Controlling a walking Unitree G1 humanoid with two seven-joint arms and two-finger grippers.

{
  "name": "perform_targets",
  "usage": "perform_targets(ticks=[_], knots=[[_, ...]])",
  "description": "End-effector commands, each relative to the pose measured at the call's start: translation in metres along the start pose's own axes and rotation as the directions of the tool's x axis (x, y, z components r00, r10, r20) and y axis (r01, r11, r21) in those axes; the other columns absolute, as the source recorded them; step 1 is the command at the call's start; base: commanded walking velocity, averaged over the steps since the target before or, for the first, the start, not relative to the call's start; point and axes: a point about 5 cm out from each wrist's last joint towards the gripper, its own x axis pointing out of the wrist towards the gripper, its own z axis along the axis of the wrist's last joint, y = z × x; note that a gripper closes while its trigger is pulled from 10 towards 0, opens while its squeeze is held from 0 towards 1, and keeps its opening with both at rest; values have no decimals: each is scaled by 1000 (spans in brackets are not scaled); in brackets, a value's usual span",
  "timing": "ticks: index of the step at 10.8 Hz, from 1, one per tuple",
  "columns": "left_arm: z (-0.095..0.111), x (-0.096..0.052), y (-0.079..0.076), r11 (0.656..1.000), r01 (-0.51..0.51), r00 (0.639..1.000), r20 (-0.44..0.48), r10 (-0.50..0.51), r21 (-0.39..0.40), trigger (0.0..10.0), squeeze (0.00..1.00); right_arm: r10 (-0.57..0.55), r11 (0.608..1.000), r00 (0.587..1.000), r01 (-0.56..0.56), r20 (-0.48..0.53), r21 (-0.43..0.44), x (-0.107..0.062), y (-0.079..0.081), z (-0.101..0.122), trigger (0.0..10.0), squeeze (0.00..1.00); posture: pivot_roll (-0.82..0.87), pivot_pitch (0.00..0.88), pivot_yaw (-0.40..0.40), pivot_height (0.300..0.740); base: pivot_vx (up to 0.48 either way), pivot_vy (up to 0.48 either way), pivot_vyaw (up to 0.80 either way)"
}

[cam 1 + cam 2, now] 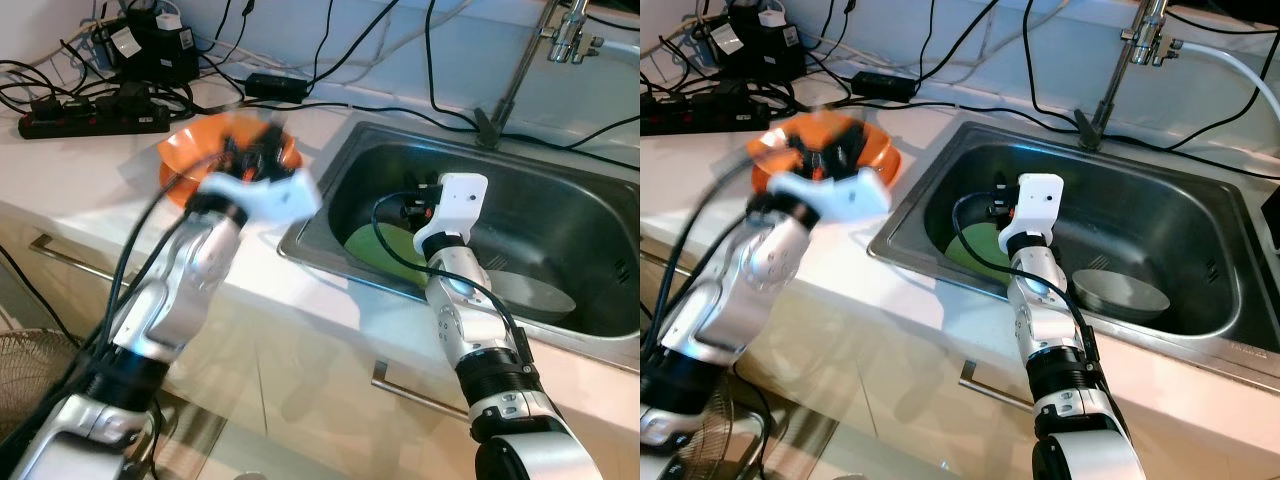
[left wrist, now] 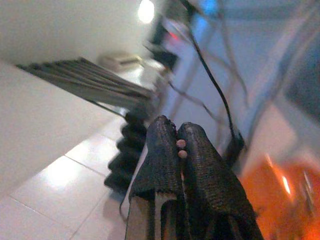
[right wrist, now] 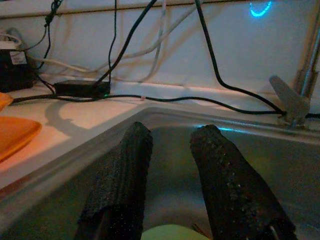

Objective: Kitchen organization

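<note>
The right claw (image 3: 167,165) hangs inside the sink (image 1: 560,190) with its fingers parted and holding nothing, just above the green plate (image 1: 975,245). To lift the plate well, it should come down over the rim and pinch firmly, since wet plastic probably slips. The plate is lime green, smooth, and leans against the sink's near wall beside a grey plate (image 1: 1125,293). The left claw (image 2: 179,145), blurred, is pressed shut on two thin sticks over the orange bowl (image 1: 190,150) on the table (image 1: 80,180).
</note>
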Motion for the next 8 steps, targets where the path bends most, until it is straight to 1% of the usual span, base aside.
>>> perform_targets(ticks=[1,2,3,4,5,6,7,8], knots=[[14,3,7,992,-44,997,64,52,-120,10000,0,-17,1000,1000,17,18,-8,2,-2,3,10000,0,266,27,-47,740,0,0,0],[30,5,7,938,-49,990,105,90,-342,10000,0,-21,1000,999,21,36,-10,2,-4,5,10000,1000,261,22,-44,740,0,0,0],[37,6,8,883,-44,988,109,107,-467,10000,0,-17,999,998,19,55,-30,2,-5,7,10000,1000,261,15,-43,740,0,0,0],[38,6,8,855,-45,988,105,115,-516,10000,0,-18,999,998,21,64,-43,2,-6,8,10000,1000,261,13,-42,740,0,0,0],[41,7,10,745,-23,986,108,127,-666,10000,0,19,981,989,10,144,-193,2,-4,18,10000,1000,262,3,-40,740,0,0,0],[42,7,8,681,15,987,121,108,-732,10000,0,69,961,979,-14,191,-276,1,2,24,10000,1000,259,0,-35,740,0,0,0],[42,6,6,656,37,987,129,92,-754,10000,0,97,951,978,-37,183,-308,1,7,23,10000,1000,259,0,-34,740,0,0,0],[44,6,4,596,67,986,144,82,-800,10000,0,163,922,971,-86,177,-377,0,15,21,10000,0,261,0,-33,740,0,0,0]])
